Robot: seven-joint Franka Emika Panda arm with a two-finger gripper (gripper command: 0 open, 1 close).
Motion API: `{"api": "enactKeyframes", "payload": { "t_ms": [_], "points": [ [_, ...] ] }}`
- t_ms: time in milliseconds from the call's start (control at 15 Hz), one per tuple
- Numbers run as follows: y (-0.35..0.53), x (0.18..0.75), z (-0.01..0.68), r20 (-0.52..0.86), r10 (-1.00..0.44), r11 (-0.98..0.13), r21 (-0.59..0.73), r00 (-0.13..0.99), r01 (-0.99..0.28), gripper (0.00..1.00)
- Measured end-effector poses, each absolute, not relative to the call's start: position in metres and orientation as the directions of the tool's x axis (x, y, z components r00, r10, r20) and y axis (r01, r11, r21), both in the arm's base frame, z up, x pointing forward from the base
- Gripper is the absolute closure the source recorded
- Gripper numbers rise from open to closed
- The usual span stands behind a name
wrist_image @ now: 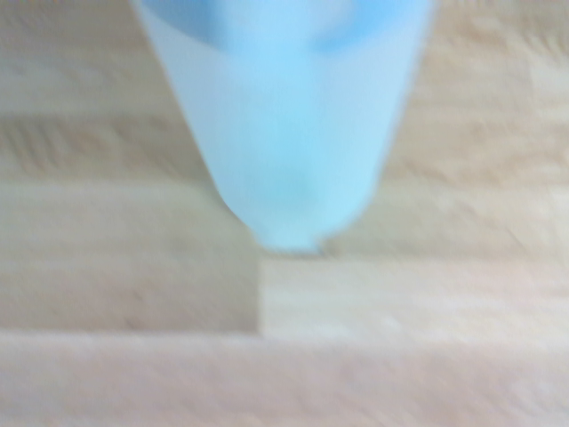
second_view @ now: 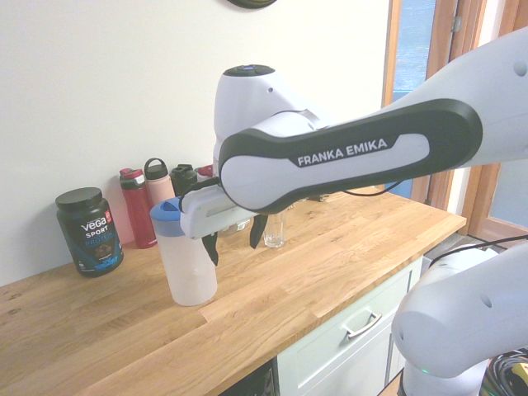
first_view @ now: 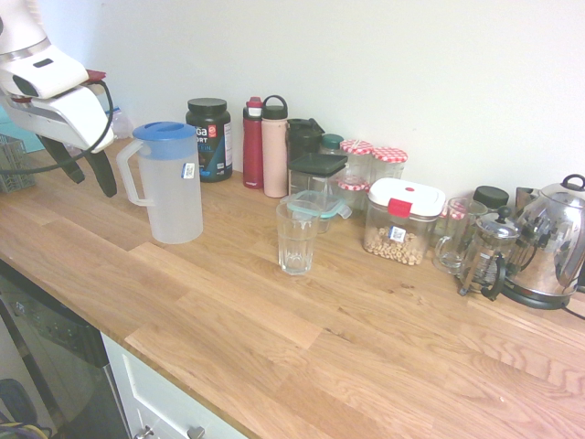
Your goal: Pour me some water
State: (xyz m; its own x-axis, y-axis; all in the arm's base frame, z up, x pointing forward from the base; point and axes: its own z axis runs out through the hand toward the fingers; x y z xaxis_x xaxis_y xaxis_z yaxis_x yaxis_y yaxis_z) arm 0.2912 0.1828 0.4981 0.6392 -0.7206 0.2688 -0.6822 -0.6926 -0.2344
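in the first exterior view, a long wooden counter is running along a white wall, and the white arm's gripper is hanging at the far left edge, above the counter, with its two dark fingers spread wide and holding nothing. just to its right, apart from it, a tall frosted-white jug with a blue lid is standing upright, its handle facing left toward the gripper; the water inside is not showing clearly through the frosted wall. a clear empty glass is standing to the right of the jug, nearer the front. behind them, along the wall, a black protein tub, a red bottle, a pink bottle, several jars with checked lids and a white-lidded food box are lining up, with a french press and a steel kettle at the far right. in the second exterior view, from the opposite side, the arm is reaching in from the right and filling much of the picture; the gripper is hovering just beside the jug, at the level of its upper part, fingers parted and empty, not clearly touching it. the protein tub is standing at the left by the wall. in the wrist view, blurred, the jug is showing from above as a pale blue tapering shape standing on the wooden boards.
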Motion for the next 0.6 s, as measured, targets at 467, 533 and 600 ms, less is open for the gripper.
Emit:
{"api": "enactKeyframes", "payload": {
  "t_ms": [467,533,600],
  "points": [
    [0.216,0.363,0.495,0.334,-0.741,-0.669,-0.288,0.583,-0.686,0.0],
    [0.216,0.372,0.491,0.336,-0.744,-0.665,-0.283,0.578,-0.691,0.0],
    [0.216,0.38,0.486,0.338,-0.746,-0.662,-0.279,0.574,-0.696,1.0]
  ]
}}
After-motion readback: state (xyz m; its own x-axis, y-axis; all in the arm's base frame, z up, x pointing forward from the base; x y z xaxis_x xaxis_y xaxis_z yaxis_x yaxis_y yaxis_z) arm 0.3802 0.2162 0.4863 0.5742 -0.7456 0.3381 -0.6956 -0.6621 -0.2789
